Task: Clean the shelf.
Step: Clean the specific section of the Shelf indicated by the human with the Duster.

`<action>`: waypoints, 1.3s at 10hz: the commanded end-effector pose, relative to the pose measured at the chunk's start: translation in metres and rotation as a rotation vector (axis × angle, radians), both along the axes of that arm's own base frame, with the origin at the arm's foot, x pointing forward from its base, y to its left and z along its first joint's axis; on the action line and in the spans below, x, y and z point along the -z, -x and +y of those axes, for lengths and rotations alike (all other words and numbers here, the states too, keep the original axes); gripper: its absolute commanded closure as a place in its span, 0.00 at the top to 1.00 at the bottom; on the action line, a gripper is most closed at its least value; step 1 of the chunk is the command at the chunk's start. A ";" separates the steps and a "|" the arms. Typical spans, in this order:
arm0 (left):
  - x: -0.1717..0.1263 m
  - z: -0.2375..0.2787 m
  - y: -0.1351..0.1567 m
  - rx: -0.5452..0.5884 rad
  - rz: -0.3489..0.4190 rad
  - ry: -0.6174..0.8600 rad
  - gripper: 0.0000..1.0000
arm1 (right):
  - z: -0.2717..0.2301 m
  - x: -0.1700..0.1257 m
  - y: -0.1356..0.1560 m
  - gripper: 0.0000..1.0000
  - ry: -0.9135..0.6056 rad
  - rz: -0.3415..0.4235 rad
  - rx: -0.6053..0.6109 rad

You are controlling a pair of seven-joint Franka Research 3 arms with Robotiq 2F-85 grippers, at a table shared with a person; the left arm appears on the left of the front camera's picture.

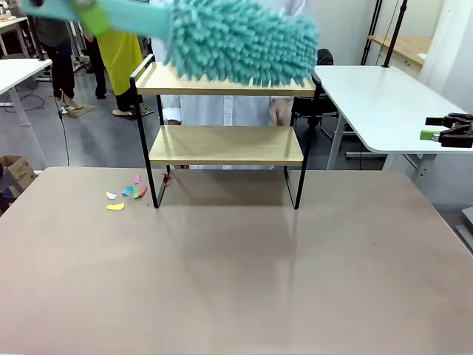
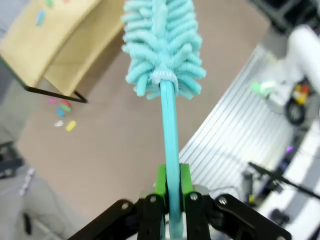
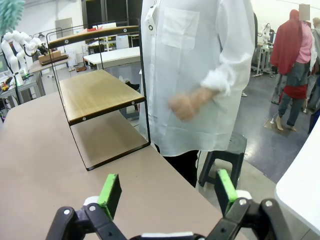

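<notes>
The shelf (image 1: pixel 222 144) stands at the table's far middle, two light wooden boards in a black frame. A teal fluffy duster (image 1: pixel 240 41) hovers over its top board, with the handle running off to the upper left. In the left wrist view my left gripper (image 2: pixel 172 172) is shut on the duster's handle (image 2: pixel 169 120), and the duster head (image 2: pixel 162 45) points away beside the shelf (image 2: pixel 50 45). A few coloured scraps (image 2: pixel 39 19) lie on its top board. My right gripper (image 3: pixel 167 192) is open and holds nothing; it hangs at the far right (image 1: pixel 434 127), off the table.
Coloured paper scraps (image 1: pixel 126 196) lie on the beige table (image 1: pixel 236 274) by the shelf's left front leg. A person in a white shirt stands behind the shelf, one hand (image 3: pixel 186 104) near its right end. A white table (image 1: pixel 384 103) stands at the right.
</notes>
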State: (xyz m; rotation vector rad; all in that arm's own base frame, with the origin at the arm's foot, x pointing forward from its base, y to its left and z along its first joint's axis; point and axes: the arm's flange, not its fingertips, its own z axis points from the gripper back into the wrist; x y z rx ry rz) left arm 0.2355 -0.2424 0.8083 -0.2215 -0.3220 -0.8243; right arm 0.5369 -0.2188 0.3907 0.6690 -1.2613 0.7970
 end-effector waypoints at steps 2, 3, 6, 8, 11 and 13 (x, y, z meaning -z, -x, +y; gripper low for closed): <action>-0.041 -0.070 -0.003 -0.289 -0.020 0.028 0.13 | 0.002 -0.004 0.000 1.00 0.008 0.016 0.002; -0.049 -0.100 -0.005 -0.374 -0.051 0.035 0.13 | 0.002 -0.004 0.000 1.00 0.008 0.016 0.002; -0.057 -0.185 -0.022 -0.558 -0.192 0.032 0.13 | 0.002 -0.004 0.000 1.00 0.008 0.016 0.002; -0.054 -0.200 -0.038 -0.522 -0.116 -0.094 0.13 | 0.002 -0.004 0.000 1.00 0.008 0.016 0.002; -0.031 -0.170 -0.014 -0.529 -0.170 0.075 0.13 | 0.002 -0.004 0.000 1.00 0.008 0.016 0.002; -0.006 -0.197 -0.028 -0.567 -0.163 0.066 0.13 | 0.002 -0.004 0.000 1.00 0.008 0.016 0.002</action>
